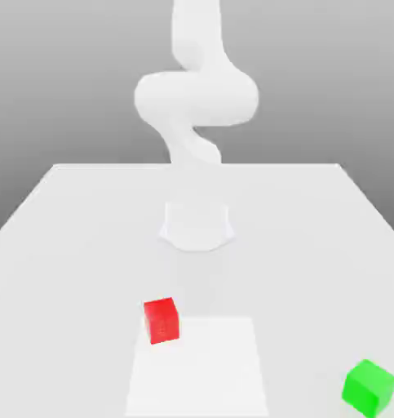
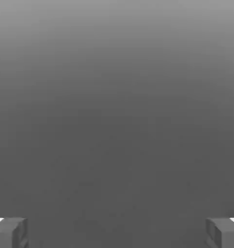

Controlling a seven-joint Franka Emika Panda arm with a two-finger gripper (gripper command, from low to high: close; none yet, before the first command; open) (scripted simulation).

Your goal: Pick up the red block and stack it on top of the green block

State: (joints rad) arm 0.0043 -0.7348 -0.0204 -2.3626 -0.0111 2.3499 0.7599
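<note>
The red block [image 1: 161, 319] sits on the white table [image 1: 69, 245], toward the front and a little to the exterior view's left of centre. Far off at the front right corner of that view rests the green block [image 1: 369, 387], well apart from the red one. In the hand view my gripper [image 2: 117, 233] is open: its two grey fingertips [image 2: 10, 232] stand wide apart with nothing between them, and only a plain grey backdrop lies beyond. The white arm [image 1: 196, 98] rises from its base and leaves the exterior view at the top.
The arm's round base [image 1: 197, 225] stands mid-table behind the blocks. A lighter square patch [image 1: 208, 367] marks the table surface beside the red block. The table's far edge runs across the exterior view behind the base.
</note>
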